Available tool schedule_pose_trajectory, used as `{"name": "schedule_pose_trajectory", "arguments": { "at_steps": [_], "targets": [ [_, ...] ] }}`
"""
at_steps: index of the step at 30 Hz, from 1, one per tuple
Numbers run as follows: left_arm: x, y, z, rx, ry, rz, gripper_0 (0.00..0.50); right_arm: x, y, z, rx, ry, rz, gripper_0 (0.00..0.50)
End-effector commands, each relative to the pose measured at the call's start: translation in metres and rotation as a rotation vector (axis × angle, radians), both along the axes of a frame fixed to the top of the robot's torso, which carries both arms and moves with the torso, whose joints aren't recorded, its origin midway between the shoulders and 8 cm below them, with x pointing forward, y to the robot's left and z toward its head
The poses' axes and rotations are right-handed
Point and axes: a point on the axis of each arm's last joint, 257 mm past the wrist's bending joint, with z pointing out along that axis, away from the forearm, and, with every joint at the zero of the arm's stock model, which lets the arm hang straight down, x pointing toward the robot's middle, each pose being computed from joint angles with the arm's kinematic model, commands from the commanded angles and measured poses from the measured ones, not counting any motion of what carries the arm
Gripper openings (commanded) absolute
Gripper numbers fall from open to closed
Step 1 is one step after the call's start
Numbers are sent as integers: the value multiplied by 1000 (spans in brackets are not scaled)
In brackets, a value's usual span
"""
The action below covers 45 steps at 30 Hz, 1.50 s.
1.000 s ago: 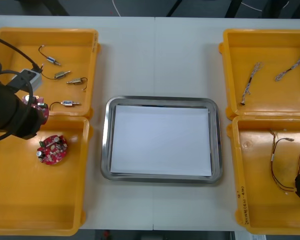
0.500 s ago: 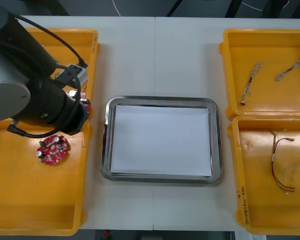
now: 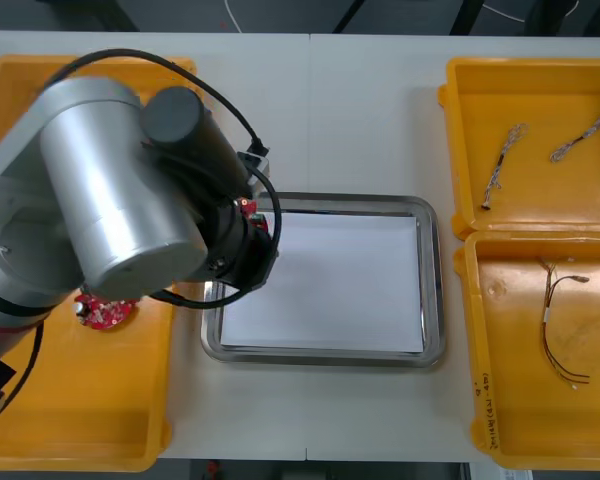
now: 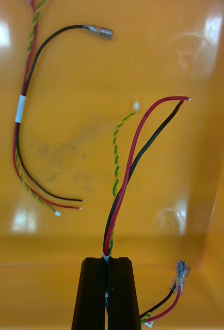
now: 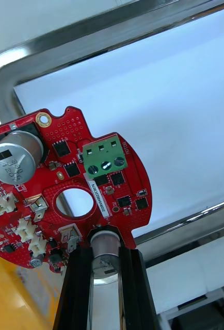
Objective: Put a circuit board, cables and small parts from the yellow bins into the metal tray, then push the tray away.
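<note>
- Left wrist view: left claw [image 5: 105, 253] holds the circuit board [image 5: 65, 170]. The fingers stand apart by the width of 1 silver cylinder [image 5: 104, 260] at the board's edge, which sits between them. The rest of the board rises tilted beyond the fingertips.
- Same view, position: the board hangs over a rounded corner of the metal tray [image 5: 6, 85], partly over the rim and partly over the white inside. Whether it touches the tray cannot be told.
- Same view, board face: 1 green terminal block [image 5: 106, 159], several silver capacitors [image 5: 15, 157] and 1 round hole near the middle.
- Front view: the left arm [image 3: 110, 220] crosses the 2 left bins to the tray's left rim, where a red sliver of the held board shows at its wrist. A second circuit board [image 3: 105, 312] lies in the near left bin [image 3: 80, 420], partly under the arm.
- Right wrist view: right claw [image 4: 108, 260] is pinched narrow on a red and black cable [image 4: 134, 139], which rises from between the fingertips. 1 loose cable [image 4: 19, 118] lies apart on the bin floor [image 4: 169, 62].
- Front view, right side of the bench [image 3: 360, 110]: 2 twisted blue and white cables [image 3: 500, 165] lie in the far right bin [image 3: 540, 100].
</note>
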Motion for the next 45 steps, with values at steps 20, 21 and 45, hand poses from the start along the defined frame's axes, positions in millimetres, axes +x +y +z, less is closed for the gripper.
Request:
{"name": "schedule_pose_trajectory", "arguments": {
  "at_steps": [20,21,45],
  "targets": [
    [-4,-45,-71,-52,104,212,1,18,26,141,-115,-86,214,0],
    [-5,-46,-72,-53,104,210,1,18,26,143,-120,-87,220,0],
    [-15,-45,-119,-40,147,218,1,29,115,147,-135,-118,533,0]
  ]
}}
